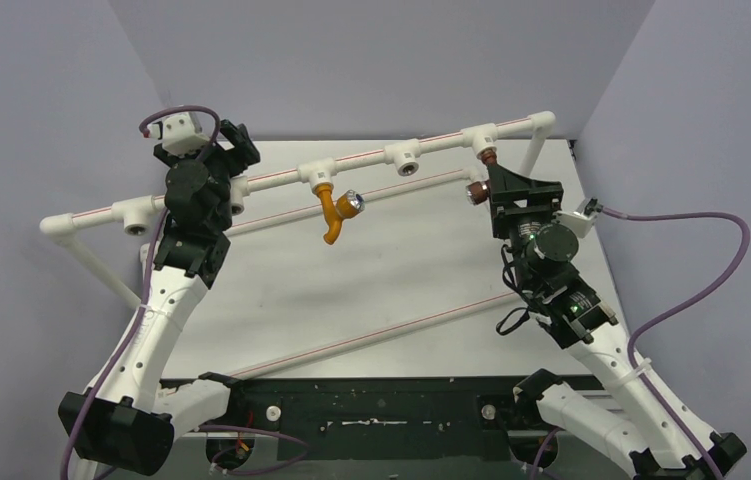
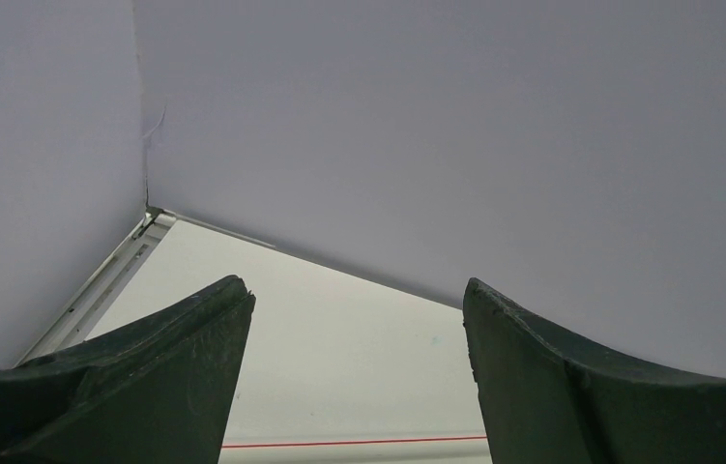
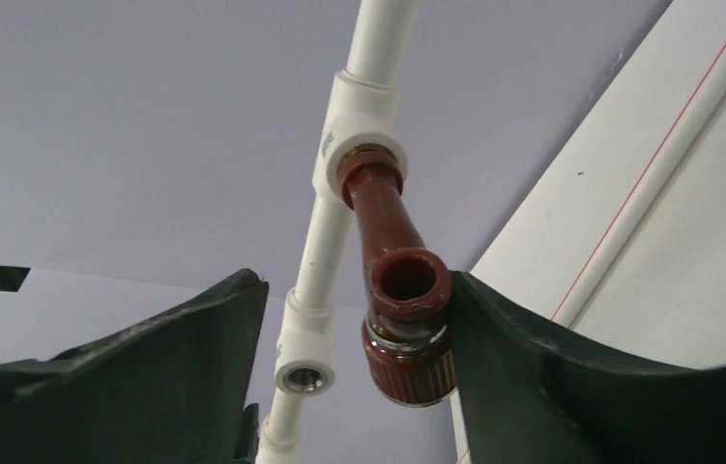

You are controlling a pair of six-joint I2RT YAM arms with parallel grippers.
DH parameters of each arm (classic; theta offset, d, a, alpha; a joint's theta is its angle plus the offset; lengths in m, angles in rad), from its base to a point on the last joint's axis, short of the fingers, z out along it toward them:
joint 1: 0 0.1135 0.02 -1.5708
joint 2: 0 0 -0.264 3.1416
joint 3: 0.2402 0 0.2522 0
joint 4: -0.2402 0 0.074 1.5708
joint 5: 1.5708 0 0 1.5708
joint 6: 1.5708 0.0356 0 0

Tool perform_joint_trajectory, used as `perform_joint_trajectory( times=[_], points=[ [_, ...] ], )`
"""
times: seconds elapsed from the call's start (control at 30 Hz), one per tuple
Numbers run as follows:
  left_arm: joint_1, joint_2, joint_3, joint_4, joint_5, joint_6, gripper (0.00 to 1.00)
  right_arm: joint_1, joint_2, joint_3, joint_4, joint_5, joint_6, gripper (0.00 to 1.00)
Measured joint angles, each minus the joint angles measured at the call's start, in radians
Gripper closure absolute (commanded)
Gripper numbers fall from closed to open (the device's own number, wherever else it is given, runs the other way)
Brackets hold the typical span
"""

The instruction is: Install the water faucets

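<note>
Top external view: left gripper (image 1: 239, 148), black, raised at the rear rail of the white pipe frame (image 1: 281, 178). Its fingertips merge with the wrist housing, so their spread cannot be read here. Right gripper (image 1: 503, 185), black, at the frame's right rear corner, covering most of the dark red-brown faucet (image 1: 488, 156); only the neck under the corner T-socket (image 1: 480, 137) and a round cap end show. Orange-yellow faucet (image 1: 332, 213), bent spout, shiny silver knob (image 1: 354, 205), hangs in full view from the middle T-socket (image 1: 319, 174), well apart from both grippers. Frame of smooth round tube with a thin red line, standing on a matt white table (image 1: 401, 290); arm bases cut off by the lower edge. Left wrist view: two dark, curved, matt fingers (image 2: 175, 358), spread wide, only table and plain lilac-grey walls (image 2: 436, 126) seen between them; a strip of pipe is cut by the lower edge. Right wrist view: dark red-brown faucet seated in its white socket, a glossy tube ending in an open round mouth, with a thin bright ring and a ribbed dark red cap below. The finger at the right of the view (image 3: 571, 377) touches the spout; the other stands clear of it, so the jaws are parted and clamp nothing. A threaded socket (image 3: 301, 375) sits lower on the rail, the pipe beneath it cut off.
</note>
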Motion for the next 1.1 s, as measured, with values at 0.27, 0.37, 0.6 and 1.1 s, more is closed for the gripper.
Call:
perform_joint_trajectory(
  times=[0.27, 0.37, 0.6, 1.1],
  points=[
    [-0.001, 0.0, 0.0, -0.002, 0.001, -0.001, 0.23, 0.013, -0.094, 0.01, -0.025, -0.071, -0.082, 0.09],
    [-0.003, 0.0, 0.0, -0.002, 0.001, 0.0, 0.22, 0.023, -0.158, 0.02, -0.074, -0.081, -0.127, 0.07],
    [-0.003, 0.0, 0.0, -0.002, 0.001, 0.0, 0.23, 0.023, -0.235, 0.102, -0.225, -0.073, -0.275, 0.06],
    [-0.003, 0.0, 0.0, -0.002, 0.001, 0.0, 0.22, 0.027, -0.157, 0.31, -0.311, -0.184, -1.082, 0.16]
  ],
)
